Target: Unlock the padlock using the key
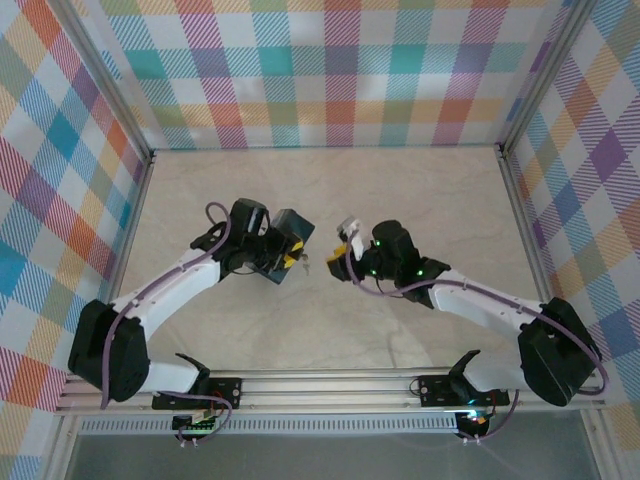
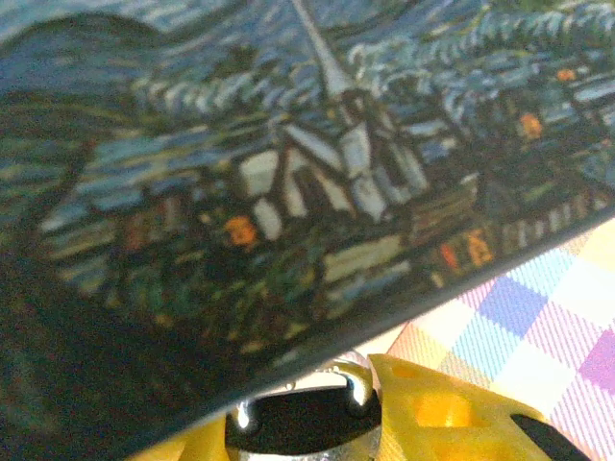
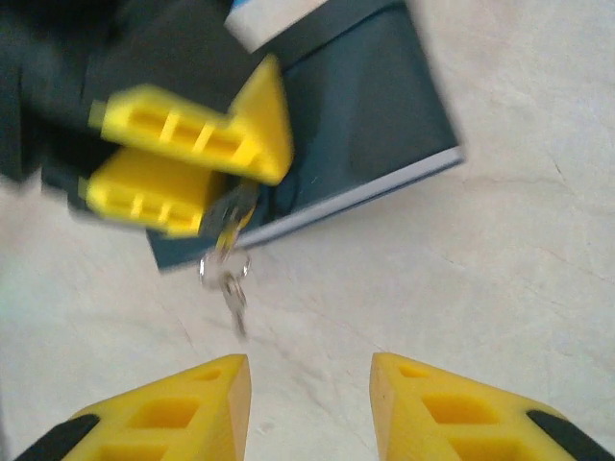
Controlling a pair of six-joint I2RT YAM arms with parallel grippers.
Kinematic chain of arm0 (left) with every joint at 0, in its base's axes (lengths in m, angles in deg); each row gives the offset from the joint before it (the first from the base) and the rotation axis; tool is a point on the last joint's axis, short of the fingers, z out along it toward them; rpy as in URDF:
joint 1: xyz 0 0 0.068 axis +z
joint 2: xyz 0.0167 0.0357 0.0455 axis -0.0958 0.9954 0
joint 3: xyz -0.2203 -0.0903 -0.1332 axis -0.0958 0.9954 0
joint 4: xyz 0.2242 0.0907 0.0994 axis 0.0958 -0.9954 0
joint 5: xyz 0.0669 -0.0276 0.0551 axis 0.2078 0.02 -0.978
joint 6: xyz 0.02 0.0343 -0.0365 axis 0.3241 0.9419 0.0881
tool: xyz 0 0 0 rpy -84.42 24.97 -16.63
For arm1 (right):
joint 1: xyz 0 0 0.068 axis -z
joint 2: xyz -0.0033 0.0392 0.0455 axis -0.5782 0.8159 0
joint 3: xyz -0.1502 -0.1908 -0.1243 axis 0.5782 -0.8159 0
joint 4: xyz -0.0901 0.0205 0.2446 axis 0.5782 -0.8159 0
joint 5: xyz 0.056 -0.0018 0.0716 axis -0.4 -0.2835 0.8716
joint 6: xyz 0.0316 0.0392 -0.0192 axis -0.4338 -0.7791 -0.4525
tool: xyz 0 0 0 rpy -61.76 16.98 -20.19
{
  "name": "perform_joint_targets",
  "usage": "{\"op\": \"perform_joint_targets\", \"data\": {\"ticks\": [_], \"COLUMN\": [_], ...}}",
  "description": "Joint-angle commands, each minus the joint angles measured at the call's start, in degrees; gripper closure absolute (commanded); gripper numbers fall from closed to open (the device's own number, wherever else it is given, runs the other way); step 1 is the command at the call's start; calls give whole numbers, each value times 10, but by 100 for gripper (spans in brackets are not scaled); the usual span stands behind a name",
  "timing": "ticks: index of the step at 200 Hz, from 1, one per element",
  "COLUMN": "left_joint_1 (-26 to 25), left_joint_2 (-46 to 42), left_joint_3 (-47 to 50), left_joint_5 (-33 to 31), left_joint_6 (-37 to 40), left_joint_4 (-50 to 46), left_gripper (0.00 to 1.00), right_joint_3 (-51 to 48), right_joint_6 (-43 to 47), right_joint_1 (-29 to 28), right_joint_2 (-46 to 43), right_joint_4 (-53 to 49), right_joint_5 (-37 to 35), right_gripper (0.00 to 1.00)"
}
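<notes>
The left gripper (image 3: 240, 187) is clenched on the padlock (image 3: 233, 204), pressed against the near right edge of the starry-night box (image 2: 288, 173), just left of the middle of the table (image 1: 420, 190). The key (image 3: 233, 300) dangles on a small ring right below the padlock (too blurred in the right wrist view to tell whether it touches the tabletop). Just to its right, the right gripper (image 3: 309, 370) is released, its yellow fingers (image 3: 192, 403) spread and empty, aimed at the key but apart from it.
</notes>
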Motion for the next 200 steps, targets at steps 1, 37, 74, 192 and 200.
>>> {"op": "perform_joint_targets", "data": {"ticks": [1,37,74,192,200], "left_joint_1": [2,2,2,2,2], "left_joint_2": [24,49,65,58,59], "left_joint_3": [-78,-134,-158,-151,-151], "left_joint_5": [71,74,82,84,85], "left_joint_6": [92,147,162,146,145], "left_joint_4": [-42,-142,-175,-161,-160], "left_gripper": [98,98,98,98,98], "right_joint_3": [-39,-50,-67,-40,-38], "right_joint_6": [218,343,407,444,447], "right_joint_1": [-17,-60,-89,-114,-116], "right_joint_2": [-24,-14,7,35,36], "right_joint_4": [112,176,248,230,230], "right_joint_5": [-12,-110,-170,-172,-171], "right_gripper": [63,68,68,74,74]}}
